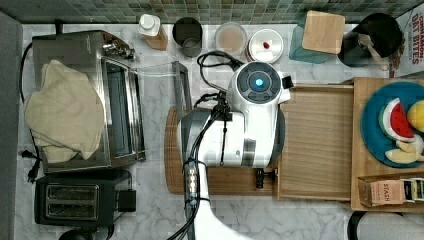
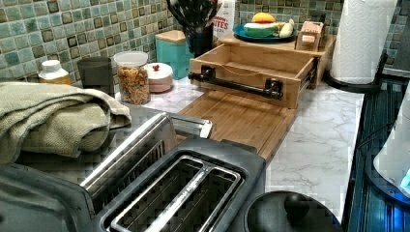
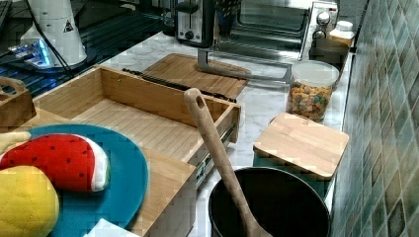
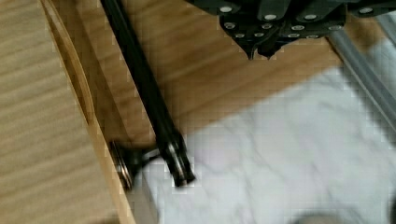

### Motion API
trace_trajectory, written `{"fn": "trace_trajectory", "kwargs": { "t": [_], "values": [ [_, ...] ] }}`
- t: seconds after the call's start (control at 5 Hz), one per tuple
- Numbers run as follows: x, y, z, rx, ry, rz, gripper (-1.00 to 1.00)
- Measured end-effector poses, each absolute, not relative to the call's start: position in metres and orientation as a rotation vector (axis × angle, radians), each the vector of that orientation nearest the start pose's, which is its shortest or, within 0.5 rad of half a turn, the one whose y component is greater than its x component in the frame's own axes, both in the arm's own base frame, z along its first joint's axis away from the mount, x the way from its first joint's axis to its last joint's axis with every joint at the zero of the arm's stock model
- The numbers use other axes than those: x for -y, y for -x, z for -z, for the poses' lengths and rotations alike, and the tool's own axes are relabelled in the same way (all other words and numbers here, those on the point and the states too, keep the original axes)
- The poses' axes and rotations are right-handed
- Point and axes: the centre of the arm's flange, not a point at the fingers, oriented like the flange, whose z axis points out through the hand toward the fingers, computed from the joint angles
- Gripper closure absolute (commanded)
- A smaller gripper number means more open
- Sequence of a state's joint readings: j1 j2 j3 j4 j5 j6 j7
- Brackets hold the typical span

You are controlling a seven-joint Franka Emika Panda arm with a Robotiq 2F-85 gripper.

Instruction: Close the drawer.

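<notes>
The light-wood drawer [image 1: 315,145] stands pulled out from the wooden stand toward the top view's left, and nothing lies in it. Its black bar handle [image 1: 260,178] runs along the drawer's front [image 2: 241,92] [image 3: 148,96]. My arm's white wrist [image 1: 250,125] hovers over the cutting board [image 1: 172,165] just left of the drawer front in the top view. In the wrist view my gripper [image 4: 260,50] is shut on nothing, above the cutting board [image 4: 210,84], a short way from the handle [image 4: 144,88] and not touching it.
A toaster oven [image 1: 85,60] with its glass door [image 1: 160,75] folded open and a cloth [image 1: 62,110] on top stands at the top view's left, with a black toaster [image 1: 75,200] below it. Jars line the back wall. A teal plate [image 1: 375,130] of toy fruit sits on the stand.
</notes>
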State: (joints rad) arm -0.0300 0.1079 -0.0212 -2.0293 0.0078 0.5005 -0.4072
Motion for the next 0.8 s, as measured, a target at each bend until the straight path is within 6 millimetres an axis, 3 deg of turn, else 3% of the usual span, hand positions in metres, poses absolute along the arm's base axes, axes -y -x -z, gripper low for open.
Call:
{"fn": "trace_trajectory", "kwargs": {
  "t": [0.4, 0.8],
  "values": [
    [0.031, -0.533, -0.318, -0.492, 3.153, -0.281, 1.00],
    [0.036, -0.519, -0.253, -0.385, 3.241, -0.357, 1.00]
  ]
}}
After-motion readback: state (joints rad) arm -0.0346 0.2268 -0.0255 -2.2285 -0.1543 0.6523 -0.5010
